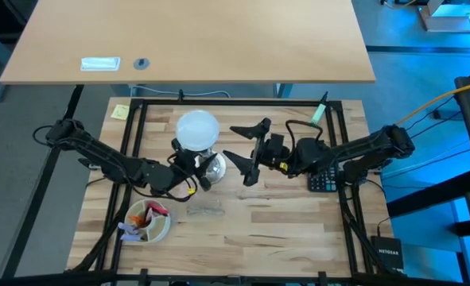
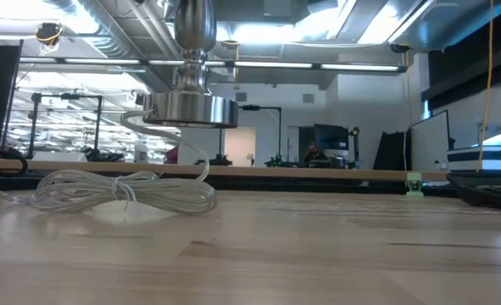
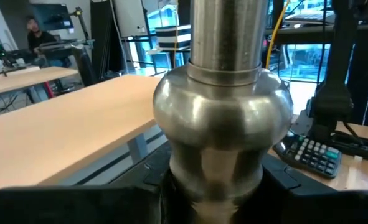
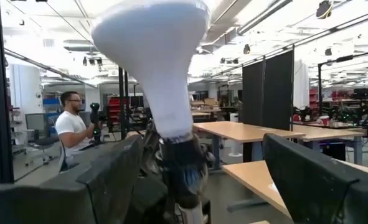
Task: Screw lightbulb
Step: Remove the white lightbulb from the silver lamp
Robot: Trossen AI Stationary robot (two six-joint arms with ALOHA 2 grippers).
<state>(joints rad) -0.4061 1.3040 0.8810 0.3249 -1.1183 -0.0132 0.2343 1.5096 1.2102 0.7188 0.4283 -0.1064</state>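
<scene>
Low view: stand (image 2: 192, 93) cut off at top edge, only foot and lower stem in frame; lightbulb and both hands out of frame there.
Left wrist view: stand (image 3: 224, 118) fills frame, top and foot cut off; contact with left hand's fingers (image 3: 71, 205) hidden at bottom edge.
Right wrist view: lightbulb (image 4: 155, 56) dome cut off at top edge; screw base hidden in black socket (image 4: 184, 165).
High view: lightbulb (image 1: 197, 129) hides socket below; bowl (image 1: 147, 221) contents too small to tell.
</scene>
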